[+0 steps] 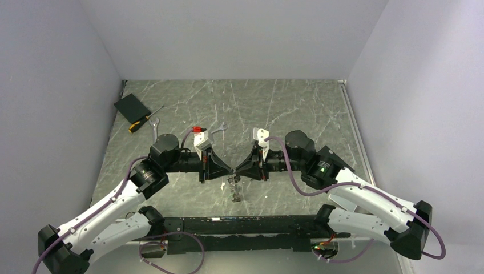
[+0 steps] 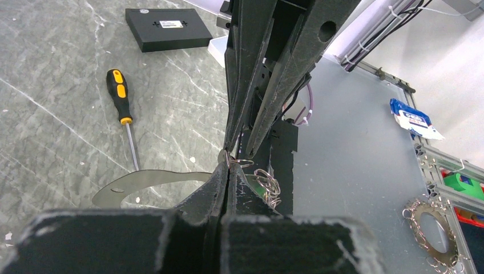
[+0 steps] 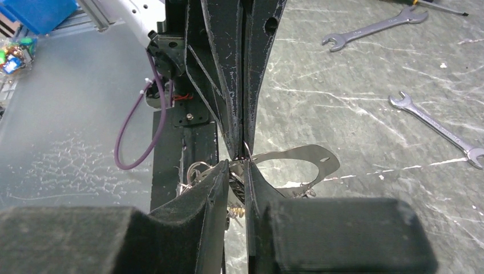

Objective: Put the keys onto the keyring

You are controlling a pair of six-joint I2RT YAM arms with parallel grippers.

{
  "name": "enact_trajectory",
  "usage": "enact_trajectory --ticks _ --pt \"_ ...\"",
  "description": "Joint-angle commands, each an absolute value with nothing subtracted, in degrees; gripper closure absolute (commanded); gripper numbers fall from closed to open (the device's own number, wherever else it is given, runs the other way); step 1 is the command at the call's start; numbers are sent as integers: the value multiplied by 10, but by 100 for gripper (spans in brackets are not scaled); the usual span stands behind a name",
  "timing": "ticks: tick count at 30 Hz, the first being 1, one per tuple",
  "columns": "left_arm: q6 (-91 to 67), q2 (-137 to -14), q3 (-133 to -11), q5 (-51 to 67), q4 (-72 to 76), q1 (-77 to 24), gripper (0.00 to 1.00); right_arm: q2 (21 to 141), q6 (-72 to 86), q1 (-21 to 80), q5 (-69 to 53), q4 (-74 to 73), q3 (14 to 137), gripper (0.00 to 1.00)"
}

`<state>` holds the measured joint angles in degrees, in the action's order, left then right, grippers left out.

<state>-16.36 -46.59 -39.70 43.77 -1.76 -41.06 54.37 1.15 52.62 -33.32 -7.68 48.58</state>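
Note:
My two grippers meet tip to tip over the middle of the table. My left gripper (image 1: 227, 171) (image 2: 228, 164) is shut on the keyring (image 2: 145, 180), a thin flat silver hoop that sticks out to its left. Small split rings (image 2: 269, 185) and a small brass-coloured part (image 2: 259, 193) hang just beyond its fingertips. My right gripper (image 1: 240, 170) (image 3: 243, 166) is nearly shut around the keyring (image 3: 311, 153), which curves off to its right. The bunch of keys (image 1: 234, 189) hangs below both grippers.
A yellow-and-black screwdriver (image 2: 120, 91) (image 1: 140, 123) and a flat black box (image 2: 168, 28) (image 1: 132, 107) lie at the far left. Silver wrenches (image 3: 376, 25) (image 3: 436, 128) (image 1: 155, 129) lie behind the grippers. A second ring with chains (image 2: 434, 228) lies off the table.

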Motion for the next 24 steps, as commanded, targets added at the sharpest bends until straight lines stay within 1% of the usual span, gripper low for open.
enact_trajectory --ticks 1,11,17,24 --pt "-165 -452 -404 456 26 -412 100 543 16 527 -357 -38 504 79" --pt "-166 -451 -402 458 31 -412 100 540 18 527 -370 -30 497 79" --pt "-166 -446 -400 457 32 -412 100 545 17 527 -370 -28 495 70" --pt "-167 -443 -399 459 35 -412 100 531 13 525 -361 -26 491 68"
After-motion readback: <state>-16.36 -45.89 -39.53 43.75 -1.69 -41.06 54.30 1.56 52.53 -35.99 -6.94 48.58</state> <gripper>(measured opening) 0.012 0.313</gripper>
